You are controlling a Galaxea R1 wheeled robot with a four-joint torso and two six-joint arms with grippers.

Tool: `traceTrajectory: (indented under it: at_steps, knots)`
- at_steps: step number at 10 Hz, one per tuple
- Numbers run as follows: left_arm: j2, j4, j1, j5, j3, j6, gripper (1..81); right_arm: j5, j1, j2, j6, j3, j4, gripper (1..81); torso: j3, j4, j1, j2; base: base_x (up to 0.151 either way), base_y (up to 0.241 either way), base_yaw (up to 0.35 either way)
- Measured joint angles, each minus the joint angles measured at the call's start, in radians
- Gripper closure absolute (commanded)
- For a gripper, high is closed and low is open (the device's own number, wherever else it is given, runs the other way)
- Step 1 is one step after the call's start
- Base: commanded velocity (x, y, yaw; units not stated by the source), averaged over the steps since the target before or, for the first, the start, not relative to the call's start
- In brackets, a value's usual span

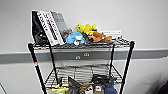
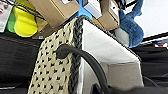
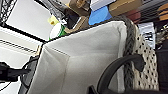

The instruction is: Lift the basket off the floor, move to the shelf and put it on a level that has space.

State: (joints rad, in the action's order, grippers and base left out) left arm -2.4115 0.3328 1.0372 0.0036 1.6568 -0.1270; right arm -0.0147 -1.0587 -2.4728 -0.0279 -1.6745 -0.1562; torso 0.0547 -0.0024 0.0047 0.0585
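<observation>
The basket (image 2: 52,67) has beige speckled woven sides, a dark braided rim and a cream-white lining (image 3: 82,52). It hangs close in front of both wrist cameras. Its dark curved handle (image 2: 85,60) runs down into my left gripper (image 2: 100,90), and the opposite handle (image 3: 117,65) runs into my right gripper (image 3: 96,90). The shelf (image 1: 33,60), a black-posted wire rack, stands straight ahead in the head view. The level (image 1: 82,71), its second grey mesh tier, lies bare. Just beyond the basket's rim sit the goods of the tier below.
Books (image 1: 50,26) and plush toys (image 1: 87,33) crowd the top tier. The lower tier holds cardboard boxes (image 2: 53,10), a blue plush (image 2: 131,23) and a yellow item (image 2: 23,21). A pale wall with a grey rail (image 1: 15,57) backs the rack.
</observation>
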Motion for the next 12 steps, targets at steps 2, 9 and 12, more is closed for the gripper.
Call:
traceTrajectory:
  at_steps: [2,9,12]
  knots:
    - [0.052,-0.009,-0.009,-0.033,-0.101,0.001,81.1,0.013,0.015,0.068,0.0,0.109,0.001,81.1,0.0,0.0,0.0,0.0,0.0,0.0,0.0]
    - [0.208,-0.028,-0.084,-0.072,-0.378,0.003,81.1,0.024,0.084,0.254,-0.007,0.393,0.02,81.1,0.0,0.0,0.0,0.0,0.0,0.0,0.0]
    - [0.265,-0.031,-0.136,-0.072,-0.48,0.0,81.1,0.026,0.152,0.33,-0.007,0.494,0.02,81.1,0.0,0.0,0.0,0.0,0.0,0.0,0.0]
